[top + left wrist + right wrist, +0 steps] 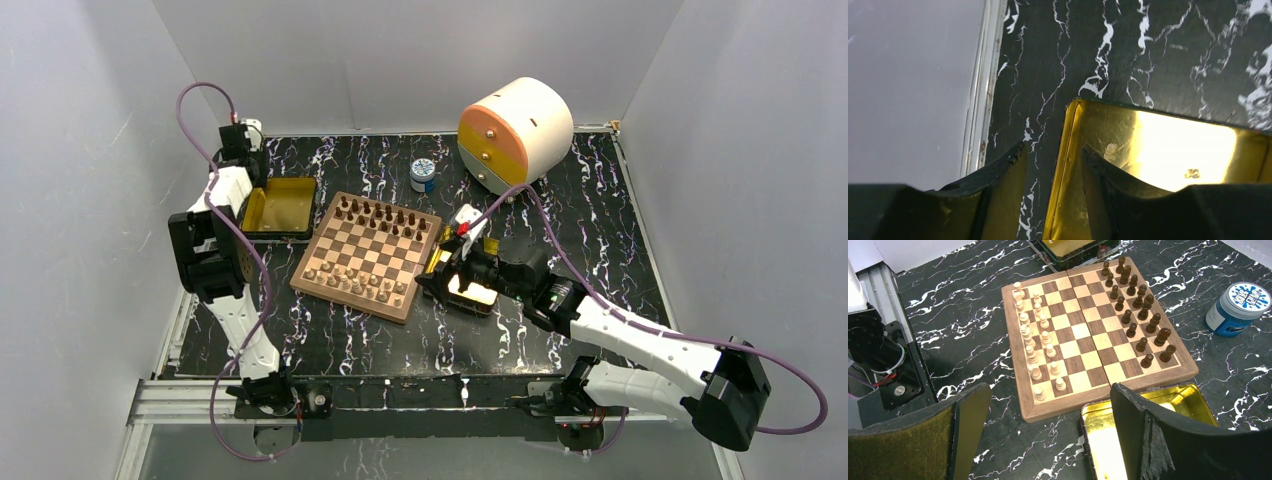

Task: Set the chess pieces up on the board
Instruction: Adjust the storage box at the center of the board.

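The board lies mid-table with dark chess pieces along its far side and pale chess pieces along its near side. The right wrist view shows the pale pieces in two files and the dark pieces opposite. My left gripper is open. Its fingers straddle the left wall of a gold tray without pinching it. My right gripper is wide open and empty beside the board's right edge, one finger over a second gold tray.
The left gold tray sits left of the board, close to the table's edge rail. A blue-lidded jar and a round orange, yellow and white drawer unit stand behind the board. Grey walls enclose three sides.
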### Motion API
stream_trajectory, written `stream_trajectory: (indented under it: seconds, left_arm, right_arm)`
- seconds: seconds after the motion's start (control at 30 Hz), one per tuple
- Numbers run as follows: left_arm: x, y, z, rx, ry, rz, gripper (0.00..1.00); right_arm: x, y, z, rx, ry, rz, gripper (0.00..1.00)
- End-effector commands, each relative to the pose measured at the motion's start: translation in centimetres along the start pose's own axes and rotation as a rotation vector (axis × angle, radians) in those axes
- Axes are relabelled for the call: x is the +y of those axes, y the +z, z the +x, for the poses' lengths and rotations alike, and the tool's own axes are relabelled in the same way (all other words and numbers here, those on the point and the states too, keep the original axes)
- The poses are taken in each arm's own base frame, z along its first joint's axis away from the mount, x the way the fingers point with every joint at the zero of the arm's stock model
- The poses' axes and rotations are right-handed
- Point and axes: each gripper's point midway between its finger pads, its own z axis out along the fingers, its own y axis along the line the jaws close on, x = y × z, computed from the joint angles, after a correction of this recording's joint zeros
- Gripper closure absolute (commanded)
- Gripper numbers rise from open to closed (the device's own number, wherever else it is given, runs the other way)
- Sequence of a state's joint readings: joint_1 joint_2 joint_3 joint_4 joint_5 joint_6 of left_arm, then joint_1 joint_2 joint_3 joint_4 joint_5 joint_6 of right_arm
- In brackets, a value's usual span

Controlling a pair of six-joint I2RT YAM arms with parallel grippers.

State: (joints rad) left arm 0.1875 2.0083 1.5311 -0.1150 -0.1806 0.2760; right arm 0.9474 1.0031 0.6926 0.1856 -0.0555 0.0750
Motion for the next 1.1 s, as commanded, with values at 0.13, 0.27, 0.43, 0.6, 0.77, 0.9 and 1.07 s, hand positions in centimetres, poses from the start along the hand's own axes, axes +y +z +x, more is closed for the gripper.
stream_trajectory:
  seconds: [0.13,0.27,0.43,0.6,0.77,0.9,1.07]
  left_arm:
    - [2.0,-6.2,-2.4,0.023,-0.533,-0.145,0.57]
    - [1.8,-8.7,-0.6,0.056,-0.792,-0.204,0.57]
    - [2.2,-11.2,2.0,0.087,-0.956,-0.306,0.57]
    - [-0.3,-12.4,5.4,0.176,-1.101,-0.272,0.52]
    - [-1.4,-12.8,7.3,0.208,-1.201,-0.280,0.46]
    - [-1.7,-12.2,8.2,0.224,-1.236,-0.305,0.49]
    - [-3.0,-10.8,8.9,0.258,-1.271,-0.287,0.52]
  right_arm:
    - [0.5,-0.6,-4.2,-0.115,0.004,-0.011,0.01]
    - [0.5,-1.2,-4.2,-0.120,0.005,-0.005,0.01]
    - [0.3,-1.6,-4.1,-0.125,0.005,0.007,0.01]
    - [0.4,-1.4,-3.8,-0.121,0.021,0.001,0.01]
    - [0.8,-1.1,-3.9,-0.118,0.032,-0.019,0.01]
    - [0.9,-1.1,-3.9,-0.115,0.033,-0.022,0.01]
    - [0.8,-1.1,-3.8,-0.114,0.041,-0.017,0.01]
